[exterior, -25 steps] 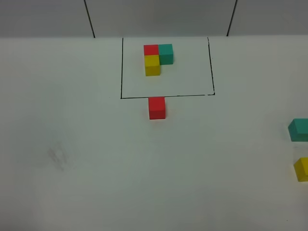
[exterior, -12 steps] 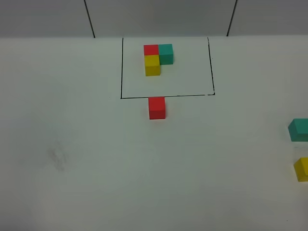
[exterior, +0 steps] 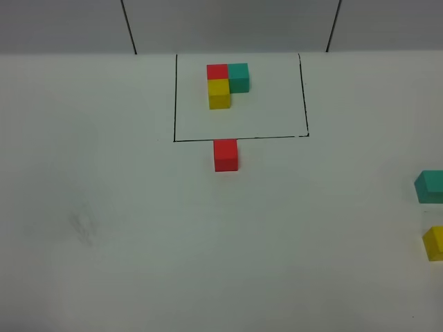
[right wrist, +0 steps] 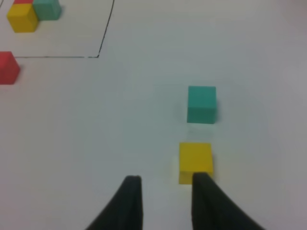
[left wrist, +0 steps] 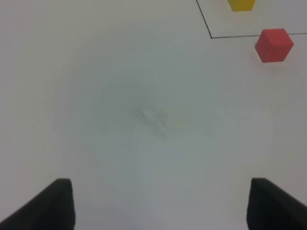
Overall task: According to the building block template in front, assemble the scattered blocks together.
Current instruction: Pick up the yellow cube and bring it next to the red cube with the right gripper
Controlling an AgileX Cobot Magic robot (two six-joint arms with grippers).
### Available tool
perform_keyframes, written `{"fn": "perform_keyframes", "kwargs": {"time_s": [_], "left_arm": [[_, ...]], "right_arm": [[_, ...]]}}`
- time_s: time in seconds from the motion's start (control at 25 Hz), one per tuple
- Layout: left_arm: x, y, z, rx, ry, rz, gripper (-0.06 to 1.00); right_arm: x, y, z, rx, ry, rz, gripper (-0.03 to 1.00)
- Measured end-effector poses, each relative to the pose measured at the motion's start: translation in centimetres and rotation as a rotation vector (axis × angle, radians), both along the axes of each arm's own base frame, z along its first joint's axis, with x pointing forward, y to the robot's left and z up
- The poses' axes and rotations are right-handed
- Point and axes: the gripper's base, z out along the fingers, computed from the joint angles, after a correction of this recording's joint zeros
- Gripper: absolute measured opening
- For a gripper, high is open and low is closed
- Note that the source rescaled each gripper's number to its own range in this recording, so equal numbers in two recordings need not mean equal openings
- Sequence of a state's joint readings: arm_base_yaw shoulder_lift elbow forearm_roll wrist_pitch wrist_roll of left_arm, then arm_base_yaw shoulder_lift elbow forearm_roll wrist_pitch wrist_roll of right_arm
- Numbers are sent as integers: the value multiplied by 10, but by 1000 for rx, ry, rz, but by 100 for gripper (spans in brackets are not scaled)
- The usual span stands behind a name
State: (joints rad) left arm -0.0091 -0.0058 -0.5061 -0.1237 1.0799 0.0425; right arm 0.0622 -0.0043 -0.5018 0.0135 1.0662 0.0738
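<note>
The building block template (exterior: 225,83) is an L of red, teal and yellow cubes inside a black drawn rectangle at the far middle. The loose red cube (exterior: 225,154) sits just outside the rectangle's near line. The loose teal cube (exterior: 430,186) and loose yellow cube (exterior: 435,243) lie at the right edge. No gripper shows in the exterior high view. My left gripper (left wrist: 160,206) is open and empty over bare table, the red cube (left wrist: 273,45) far from it. My right gripper (right wrist: 166,177) is open and empty, one fingertip just before the yellow cube (right wrist: 195,160), the teal cube (right wrist: 201,104) beyond it.
The white table (exterior: 138,228) carries only the cubes and the drawn frame (exterior: 239,138). A grey wall with two dark vertical seams (exterior: 129,28) runs along the far edge. A faint smudge or shadow (exterior: 83,228) marks the left of the table.
The cubes have not moved. Only the faint shadow on the left of the table has shifted slightly.
</note>
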Motion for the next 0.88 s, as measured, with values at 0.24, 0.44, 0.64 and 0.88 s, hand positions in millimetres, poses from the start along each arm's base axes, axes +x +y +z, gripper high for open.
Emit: {"fn": "perform_keyframes", "kwargs": {"time_s": [0.24,0.44,0.64,0.88], "left_arm": [[0,0,0,0,0,0,67],[0,0,0,0,0,0,67],[0,0,0,0,0,0,67],[0,0,0,0,0,0,67]], "right_arm": [[0,0,0,0,0,0,0],[0,0,0,0,0,0,0],[0,0,0,0,0,0,0],[0,0,0,0,0,0,0]]}}
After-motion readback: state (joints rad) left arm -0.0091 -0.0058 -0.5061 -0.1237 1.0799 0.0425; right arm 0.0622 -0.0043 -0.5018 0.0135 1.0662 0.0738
